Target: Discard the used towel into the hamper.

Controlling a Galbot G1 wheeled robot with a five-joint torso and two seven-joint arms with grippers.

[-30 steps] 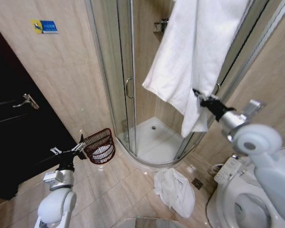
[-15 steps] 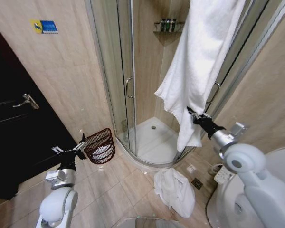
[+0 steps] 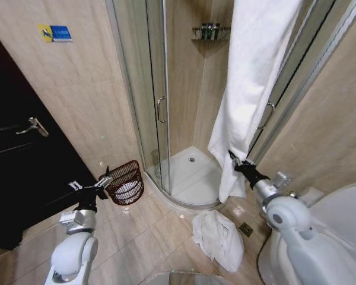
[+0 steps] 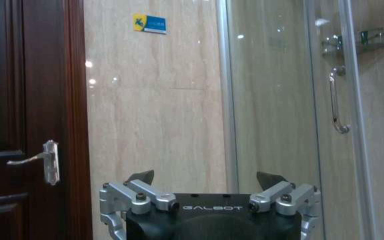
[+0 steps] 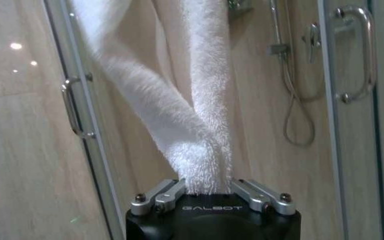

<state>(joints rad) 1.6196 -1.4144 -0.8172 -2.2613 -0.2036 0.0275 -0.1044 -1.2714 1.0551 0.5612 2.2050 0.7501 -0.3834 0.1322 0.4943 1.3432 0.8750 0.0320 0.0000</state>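
While the right hand (image 3: 236, 162) pinches the lower edge of the hanging white towel (image 3: 249, 89) by the shower door, it should pull down steadily without slackening, then carry it left to the hamper (image 3: 125, 181), beside which the left hand (image 3: 92, 186) waits spread.

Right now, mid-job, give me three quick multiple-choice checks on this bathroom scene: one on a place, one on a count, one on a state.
1. Where is the hamper?
A. inside the shower
B. on the floor by the wall, beside the shower door
C. on the toilet

2. How many white towels are outside the hamper?
A. one
B. two
C. four

3. What is the right gripper doing?
A. hanging open and empty
B. holding the hamper
C. clamped on the hanging towel

Answers: 1 B, it stands on the tiles near the left gripper. 2 B, one hangs and a crumpled towel lies on the floor. 3 C, the right wrist view shows terry cloth pinched between its fingers.
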